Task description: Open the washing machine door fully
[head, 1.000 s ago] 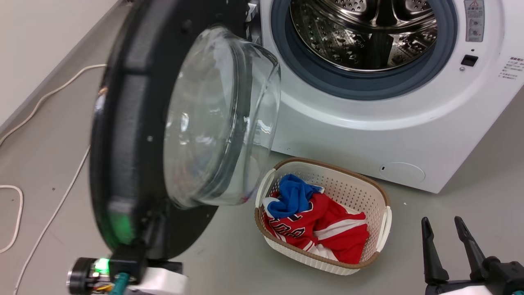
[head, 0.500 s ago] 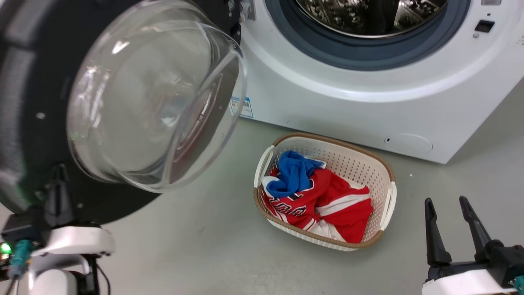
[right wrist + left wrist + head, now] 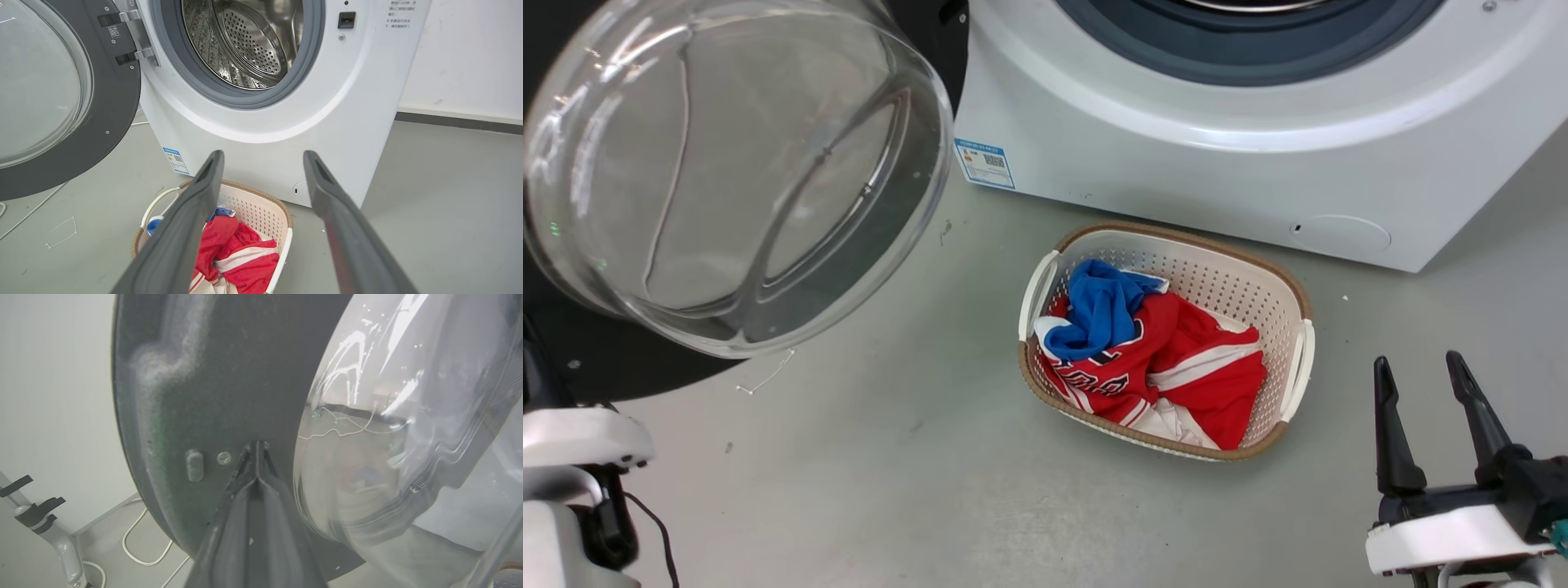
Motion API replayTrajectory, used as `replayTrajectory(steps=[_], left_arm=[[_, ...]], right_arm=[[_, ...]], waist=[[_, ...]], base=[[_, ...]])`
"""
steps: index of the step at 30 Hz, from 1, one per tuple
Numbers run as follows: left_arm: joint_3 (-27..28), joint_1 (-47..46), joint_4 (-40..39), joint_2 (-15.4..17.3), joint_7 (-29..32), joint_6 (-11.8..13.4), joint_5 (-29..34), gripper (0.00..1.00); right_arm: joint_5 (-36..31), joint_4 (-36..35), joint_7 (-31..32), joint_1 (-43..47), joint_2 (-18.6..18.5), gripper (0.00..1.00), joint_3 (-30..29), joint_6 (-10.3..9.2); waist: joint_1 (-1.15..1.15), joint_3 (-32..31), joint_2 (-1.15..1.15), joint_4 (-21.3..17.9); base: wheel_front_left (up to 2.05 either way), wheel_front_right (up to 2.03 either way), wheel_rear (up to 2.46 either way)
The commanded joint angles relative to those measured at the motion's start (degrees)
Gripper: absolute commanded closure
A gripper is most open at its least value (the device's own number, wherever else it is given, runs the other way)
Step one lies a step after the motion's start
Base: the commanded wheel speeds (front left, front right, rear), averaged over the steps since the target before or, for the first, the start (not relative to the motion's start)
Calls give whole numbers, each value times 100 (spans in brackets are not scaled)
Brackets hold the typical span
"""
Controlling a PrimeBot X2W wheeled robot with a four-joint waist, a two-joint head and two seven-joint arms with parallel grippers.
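Washing machine door [image 3: 118,106] wide open; black-rimmed; clear glass bowl [image 3: 727,163] bulging

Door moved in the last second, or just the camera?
Yes. The door swung further open, leftward off the machine front; its blue label is now uncovered.

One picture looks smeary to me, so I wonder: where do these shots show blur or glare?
Left wrist view: the door looks soft and grainy, with white glare streaks on its glass and a faint green tint. Head view: mild reflections on the glass, while the basket is sharp. Right wrist view: the drum is crisp, but the right claw, up close, looks soft.
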Motion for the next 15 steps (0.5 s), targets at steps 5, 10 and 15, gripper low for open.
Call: replayTrajectory(steps=[5,10,15], left_arm=[[280,-439,470,174,15,-89,14,100],[532,-677,772,289,15,-154,38,100],[630,-727,801,275,14,-197,178,100]], right_arm=[[-26,23,-12,-178,11,0,53,-1],[1,31,-12,-248,11,0,38,-1],[35,42,-12,-207,11,0,11,-1]], waist=[[-1,120,0,-112],[-1,163,0,-221],[-1,130,0,-289]], base=[[0,0,0],[0,0,0],[0,0,0]])
